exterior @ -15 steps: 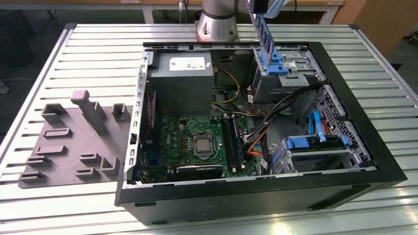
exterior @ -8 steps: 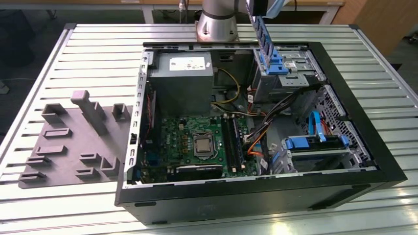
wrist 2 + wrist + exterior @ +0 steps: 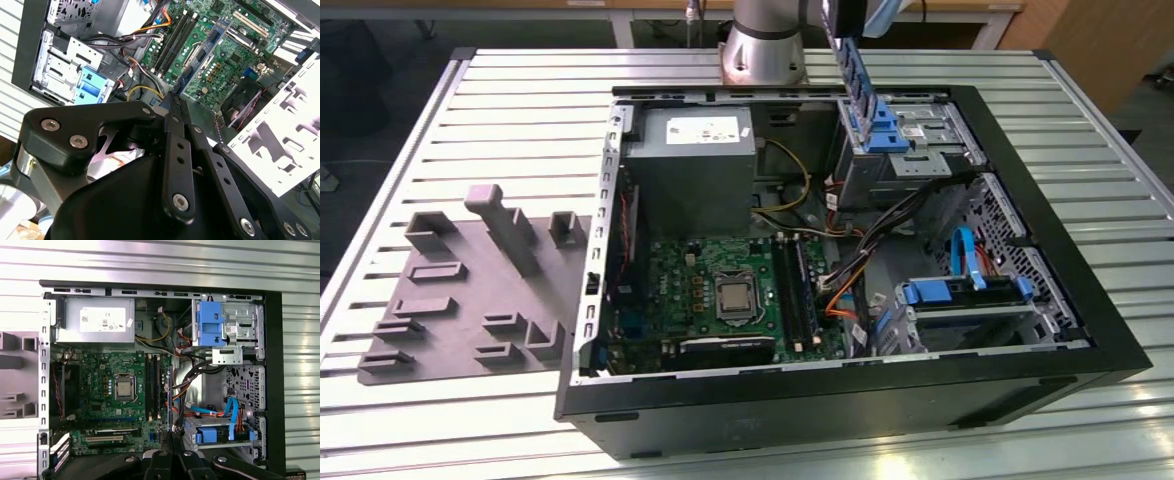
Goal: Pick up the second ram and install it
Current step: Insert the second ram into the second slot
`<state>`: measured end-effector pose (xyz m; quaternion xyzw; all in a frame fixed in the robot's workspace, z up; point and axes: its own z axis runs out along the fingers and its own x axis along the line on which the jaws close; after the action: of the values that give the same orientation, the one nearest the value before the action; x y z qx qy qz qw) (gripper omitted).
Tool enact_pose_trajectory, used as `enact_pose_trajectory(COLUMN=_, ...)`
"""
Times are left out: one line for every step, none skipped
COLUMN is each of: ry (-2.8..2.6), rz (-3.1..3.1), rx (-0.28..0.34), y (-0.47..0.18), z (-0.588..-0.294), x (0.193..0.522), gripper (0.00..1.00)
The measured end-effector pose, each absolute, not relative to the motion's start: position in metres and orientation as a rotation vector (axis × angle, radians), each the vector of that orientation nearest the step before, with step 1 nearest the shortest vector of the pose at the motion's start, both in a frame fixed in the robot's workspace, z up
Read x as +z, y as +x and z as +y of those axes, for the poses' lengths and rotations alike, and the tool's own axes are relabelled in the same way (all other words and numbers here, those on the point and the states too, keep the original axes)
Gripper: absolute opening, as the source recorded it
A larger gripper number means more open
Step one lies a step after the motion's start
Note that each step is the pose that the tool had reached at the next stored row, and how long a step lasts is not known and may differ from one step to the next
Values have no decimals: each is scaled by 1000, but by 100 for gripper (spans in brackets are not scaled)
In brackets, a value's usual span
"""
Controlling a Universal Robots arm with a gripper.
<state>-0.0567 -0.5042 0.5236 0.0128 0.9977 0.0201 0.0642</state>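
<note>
**Ram gripped and held over the open case**

- Case [image 3: 854,395]: lies on its side on the slatted table [image 3: 520,90], side panel off, interior open to view.
- Gripper [image 3: 173,97]: above the case. In the second wrist view its fingers [image 3: 176,145] are drawn narrow, pinching the top of the ram.
- Ram [image 3: 853,75]: a thin blue stick, upright in the exterior view. It hangs over the middle of the case, near the slots and cables. It is clear of the board and touches nothing inside the case.
- In the first wrist view the ram is seen edge-on, as a thin line running out from the fingertips over the case interior, just beside the slots.
- Motherboard [image 3: 707,265]: green, on the case floor, with the filled processor socket near its middle.
- Slots [image 3: 795,300]: long and black, on the board's edge nearest the cable bundle. I cannot tell whether any slot is filled.
- Power supply [image 3: 687,160]: grey box in the case's far corner, at the exterior view's left.
- Tray [image 3: 440,320]: grey, with raised blocks, on the table just outside the case at the exterior view's left.
</note>
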Motion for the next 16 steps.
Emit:
enact_pose_trajectory(ry=39, rz=3012, rx=60, y=-57, z=-504, x=523, gripper=11)
enact_pose_trajectory(ry=39, rz=3012, rx=60, y=-57, z=-504, x=523, gripper=11)
enact_pose_trajectory(ry=39, rz=3012, rx=60, y=-57, z=-504, x=522, gripper=11)
enact_pose_trajectory(ry=39, rz=3012, rx=60, y=-57, z=-504, x=522, gripper=11)
enact_pose_trajectory(ry=39, rz=3012, rx=60, y=-57, z=-504, x=521, gripper=11)
enact_pose_trajectory(ry=39, rz=3012, rx=59, y=-57, z=-504, x=521, gripper=11)
enact_pose_trajectory(ry=39, rz=3012, rx=59, y=-57, z=-504, x=521, gripper=11)
enact_pose_trajectory(ry=39, rz=3012, rx=59, y=-57, z=-504, x=520, gripper=11)
enact_pose_trajectory(ry=39, rz=3012, rx=59, y=-57, z=-504, x=520, gripper=11)
enact_pose_trajectory(ry=39, rz=3012, rx=59, y=-57, z=-504, x=520, gripper=11)
enact_pose_trajectory(ry=38, rz=3012, rx=58, y=-57, z=-504, x=519, gripper=11)
enact_pose_trajectory(ry=38, rz=3012, rx=57, y=-57, z=-504, x=519, gripper=11)
enact_pose_trajectory(ry=38, rz=3012, rx=57, y=-57, z=-504, x=518, gripper=11)
enact_pose_trajectory(ry=38, rz=3012, rx=56, y=-57, z=-504, x=518, gripper=11)
enact_pose_trajectory(ry=38, rz=3012, rx=56, y=-57, z=-504, x=518, gripper=11)
enact_pose_trajectory(ry=38, rz=3012, rx=55, y=-57, z=-504, x=517, gripper=11)
